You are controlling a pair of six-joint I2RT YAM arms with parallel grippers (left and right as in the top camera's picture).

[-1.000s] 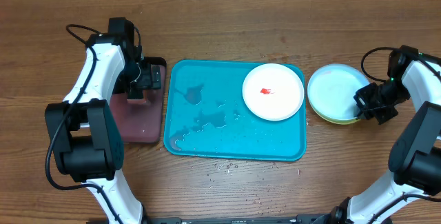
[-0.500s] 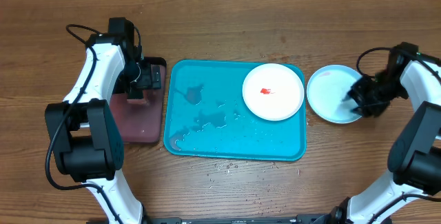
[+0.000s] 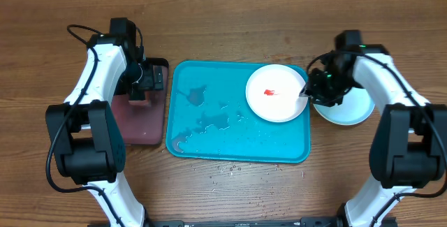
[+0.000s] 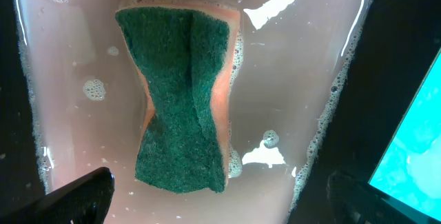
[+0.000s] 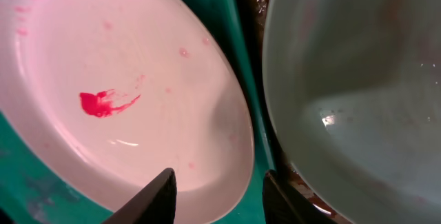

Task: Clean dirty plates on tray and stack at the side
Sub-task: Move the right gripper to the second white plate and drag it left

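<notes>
My right tool hangs with its jaws parted over the right rim of the white plate; whether they touch it I cannot tell. The plate, marked by a red smear, lies in the far right corner of the turquoise tray. The light blue plate sits just beside the tray on the wooden surface. My left tool is spread wide above a green sponge lying in sudsy water in the pinkish tray.
</notes>
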